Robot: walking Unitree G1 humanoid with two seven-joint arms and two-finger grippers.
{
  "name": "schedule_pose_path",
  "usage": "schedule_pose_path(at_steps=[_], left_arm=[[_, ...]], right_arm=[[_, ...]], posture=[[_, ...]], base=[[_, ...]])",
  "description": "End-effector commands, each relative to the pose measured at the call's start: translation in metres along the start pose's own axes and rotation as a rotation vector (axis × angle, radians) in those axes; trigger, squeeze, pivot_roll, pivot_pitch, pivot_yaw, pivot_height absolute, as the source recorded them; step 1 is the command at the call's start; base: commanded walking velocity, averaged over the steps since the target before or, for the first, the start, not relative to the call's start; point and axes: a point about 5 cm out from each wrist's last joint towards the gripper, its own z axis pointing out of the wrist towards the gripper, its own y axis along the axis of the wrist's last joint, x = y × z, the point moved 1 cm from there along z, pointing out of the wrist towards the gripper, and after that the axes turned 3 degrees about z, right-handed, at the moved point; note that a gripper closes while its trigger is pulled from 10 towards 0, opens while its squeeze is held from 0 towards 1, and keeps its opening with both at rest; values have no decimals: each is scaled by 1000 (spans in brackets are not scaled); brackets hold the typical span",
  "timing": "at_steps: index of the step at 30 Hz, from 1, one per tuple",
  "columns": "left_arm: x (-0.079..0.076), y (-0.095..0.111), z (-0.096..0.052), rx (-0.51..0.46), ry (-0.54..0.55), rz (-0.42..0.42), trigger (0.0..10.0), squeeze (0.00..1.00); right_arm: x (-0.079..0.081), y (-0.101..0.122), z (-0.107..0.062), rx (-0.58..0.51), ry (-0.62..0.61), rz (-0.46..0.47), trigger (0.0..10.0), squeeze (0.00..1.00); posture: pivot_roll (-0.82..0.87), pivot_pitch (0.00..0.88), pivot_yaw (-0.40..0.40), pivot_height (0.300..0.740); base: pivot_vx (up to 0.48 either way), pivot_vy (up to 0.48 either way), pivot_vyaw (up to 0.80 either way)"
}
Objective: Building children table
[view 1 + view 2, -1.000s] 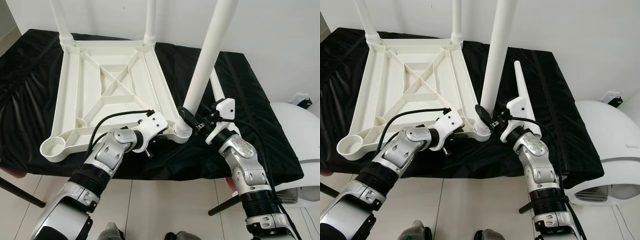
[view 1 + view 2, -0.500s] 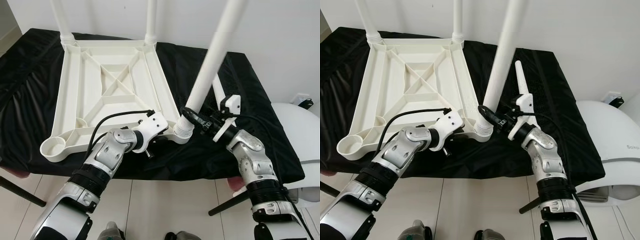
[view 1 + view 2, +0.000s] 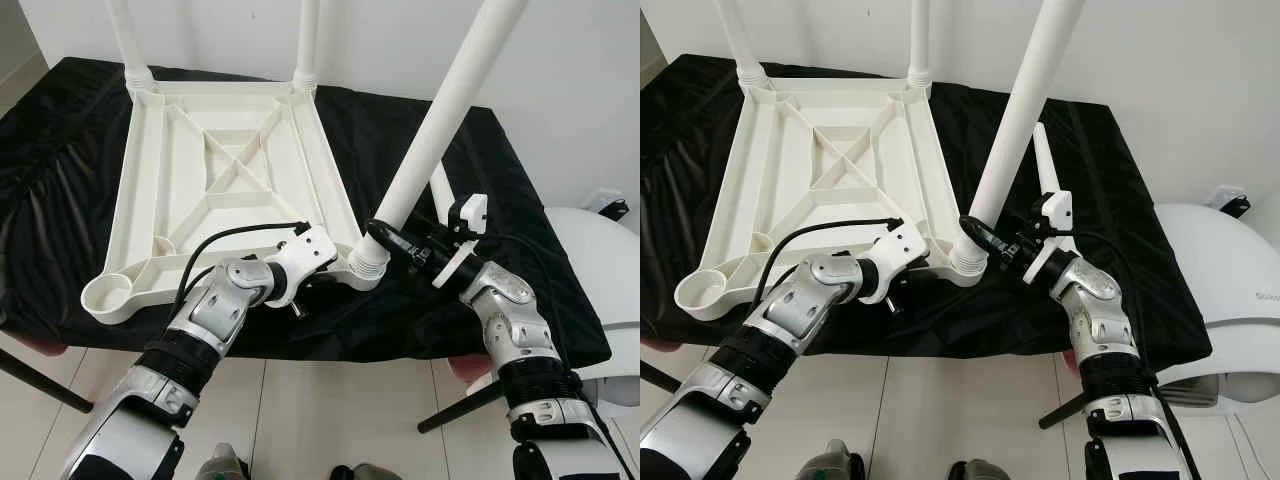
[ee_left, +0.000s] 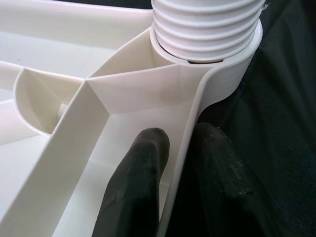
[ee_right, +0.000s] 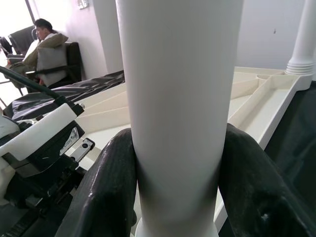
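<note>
the white table top (image 3: pixel 215 185) lies upside down on the black cloth (image 3: pixel 470 190), its near right corner socket holding a leg (image 3: pixel 440 130) that leans off to the right. my right gripper (image 3: pixel 385 238) is clamped around that leg just above the socket, fingers (image 5: pixel 106 197) pressed on both sides. my left gripper (image 4: pixel 180 163) pinches the table top's rim beside the same socket, one finger inside, one outside. two more legs stand at the far corners, and a loose leg (image 3: pixel 1045 165) lies on the cloth to the right.
</note>
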Motion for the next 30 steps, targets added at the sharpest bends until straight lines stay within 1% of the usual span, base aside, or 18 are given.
schedule_pose_path(at_steps=[1,3,4,5,6,16,18,23,27,30], left_arm=[[4,31,-4,-112,14,78,10000,0],[-2,29,-5,-110,-20,97,10000,0],[-2,29,-5,-110,-20,97,10000,0],[-8,26,-8,-106,-49,112,10000,0],[-10,25,-9,-105,-57,116,10000,0],[-13,19,-12,-87,-68,121,10000,0],[-15,19,-13,-85,-78,124,10000,0],[-19,18,-15,-84,-94,129,10000,0],[-24,16,-18,-79,-115,137,10000,0],[-25,15,-19,-77,-116,135,10000,0]], right_arm=[[12,-47,-13,198,39,118,10000,0],[13,-47,-11,209,72,113,10000,0],[13,-47,-11,209,72,113,10000,0],[14,-46,-10,223,109,109,10000,0],[14,-46,-10,228,121,104,10000,0],[15,-47,-13,268,201,102,10000,0],[16,-47,-14,281,229,100,10000,0],[15,-47,-14,286,244,98,10000,0],[18,-48,-16,303,294,112,10000,0],[19,-50,-17,313,311,115,10000,0]], posture=[[35,37,-53,740],[36,41,-51,740],[36,41,-51,740],[40,43,-53,740],[41,46,-53,740],[45,55,-54,740],[44,59,-52,740],[45,61,-51,740],[45,63,-48,740],[47,67,-47,740]], base=[[0,0,0],[0,0,0],[0,0,0],[0,0,0],[0,0,0],[0,0,0],[0,0,0],[0,0,0],[0,0,0],[0,0,0]])
